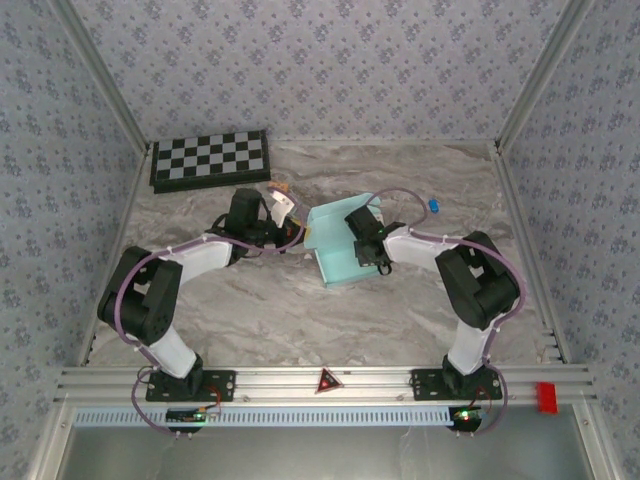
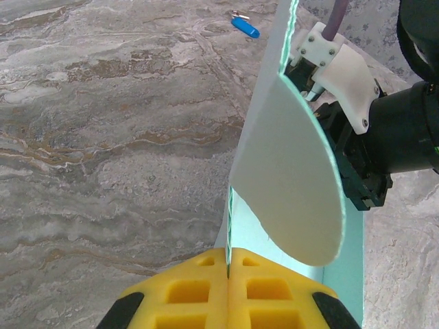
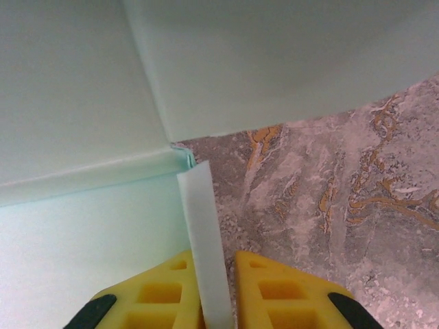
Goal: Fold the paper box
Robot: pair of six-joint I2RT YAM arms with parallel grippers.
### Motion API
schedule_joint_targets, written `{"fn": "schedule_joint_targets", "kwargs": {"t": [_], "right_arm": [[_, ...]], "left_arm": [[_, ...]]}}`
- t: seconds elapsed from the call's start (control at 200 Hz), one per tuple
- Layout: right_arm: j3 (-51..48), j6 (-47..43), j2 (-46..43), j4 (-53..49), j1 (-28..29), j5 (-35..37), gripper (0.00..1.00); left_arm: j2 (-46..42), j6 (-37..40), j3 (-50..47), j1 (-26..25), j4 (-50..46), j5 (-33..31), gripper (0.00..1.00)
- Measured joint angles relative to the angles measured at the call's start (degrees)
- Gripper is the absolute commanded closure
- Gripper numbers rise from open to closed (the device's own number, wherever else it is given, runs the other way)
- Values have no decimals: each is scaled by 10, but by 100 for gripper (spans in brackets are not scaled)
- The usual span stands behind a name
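- We find the paper box in the middle of the table, between the two arms. It is partly formed: some walls stand up, but it is not yet closed.
- The left gripper is clenched on a thin upright edge of the card, beside a rounded flap that hangs loose.
- The right gripper has a narrow strip of card between its open fingers, near an inner corner.
- We judge the job roughly midway: the flaps want tucking and the top closing.
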Motion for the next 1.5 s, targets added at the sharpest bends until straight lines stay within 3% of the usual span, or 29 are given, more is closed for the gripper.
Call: {"fn": "schedule_joint_targets", "kwargs": {"t": [0.42,1.005,1.499], "right_arm": [[14,6,7,-15,4,0,81],[-2,4,-18,-13,-7,-60,60],[-41,6,-88,-11,-32,-118,51]], "left_arm": [[1,0,0,2,0,5,100],[1,16,1,7,-1,37,100],[-12,60,1,4,6,45,100]]}}
